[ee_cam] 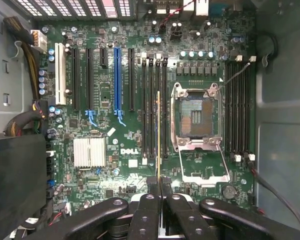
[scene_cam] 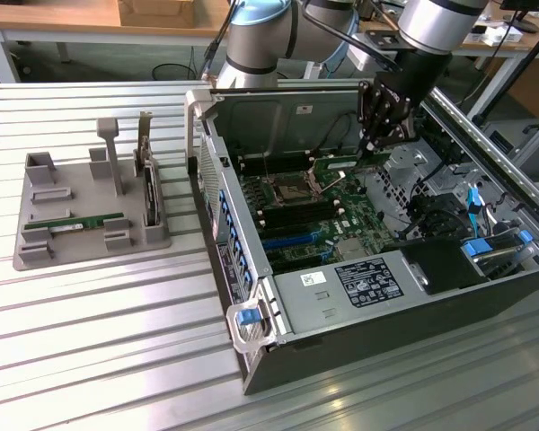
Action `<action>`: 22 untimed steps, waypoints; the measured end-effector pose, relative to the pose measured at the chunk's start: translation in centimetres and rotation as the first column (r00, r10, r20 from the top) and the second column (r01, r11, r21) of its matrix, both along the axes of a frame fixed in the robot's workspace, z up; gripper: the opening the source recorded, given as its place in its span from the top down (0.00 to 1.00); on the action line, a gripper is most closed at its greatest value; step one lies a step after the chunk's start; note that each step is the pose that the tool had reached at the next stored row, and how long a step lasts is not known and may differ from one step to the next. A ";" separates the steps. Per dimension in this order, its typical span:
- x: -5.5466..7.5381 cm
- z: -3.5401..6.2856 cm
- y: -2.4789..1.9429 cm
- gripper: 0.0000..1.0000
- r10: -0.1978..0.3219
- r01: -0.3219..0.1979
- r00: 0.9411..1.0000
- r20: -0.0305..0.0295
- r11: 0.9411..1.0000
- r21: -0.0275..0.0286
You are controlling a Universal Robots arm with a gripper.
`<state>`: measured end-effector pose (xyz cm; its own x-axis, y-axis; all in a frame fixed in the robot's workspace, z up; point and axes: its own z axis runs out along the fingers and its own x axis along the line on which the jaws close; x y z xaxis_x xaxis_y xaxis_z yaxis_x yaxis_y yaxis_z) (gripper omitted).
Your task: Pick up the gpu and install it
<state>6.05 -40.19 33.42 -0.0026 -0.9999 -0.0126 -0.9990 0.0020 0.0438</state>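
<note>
My gripper (scene_cam: 375,148) is inside the open computer case (scene_cam: 251,296), shut on a memory module (scene_cam: 341,163), a thin green circuit-board stick held level above the motherboard (scene_cam: 314,224). The wrist view shows the memory module (ee_cam: 159,130) edge-on, running out from the gripper (ee_cam: 159,181) over the row of black slots (ee_cam: 151,100) beside the empty processor socket (ee_cam: 197,117). I cannot tell if it touches a slot. A second green stick (scene_cam: 76,222) stands on its long edge in the grey holder (scene_cam: 36,251) at the exterior view's left.
Case walls rise around the board, with a black power supply (scene_cam: 449,265) and cables (ee_cam: 20,120) on one side. More black slots (ee_cam: 237,110) flank the socket's other side. A blue slot (ee_cam: 117,80) and silver heatsink (ee_cam: 89,151) sit on the board. The holder rests on a ribbed metal table (scene_cam: 99,341).
</note>
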 end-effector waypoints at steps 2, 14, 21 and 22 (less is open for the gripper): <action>0.0 -0.09 -0.02 0.88 0.000 0.000 1.000 0.000 1.000 0.000; 0.0 -0.50 -0.08 0.88 0.000 0.000 1.000 0.000 1.000 0.000; 0.0 -0.73 -0.11 0.88 0.000 0.000 1.000 0.000 1.000 0.000; 0.0 -0.76 -0.12 0.88 0.000 0.000 1.000 0.000 1.000 0.000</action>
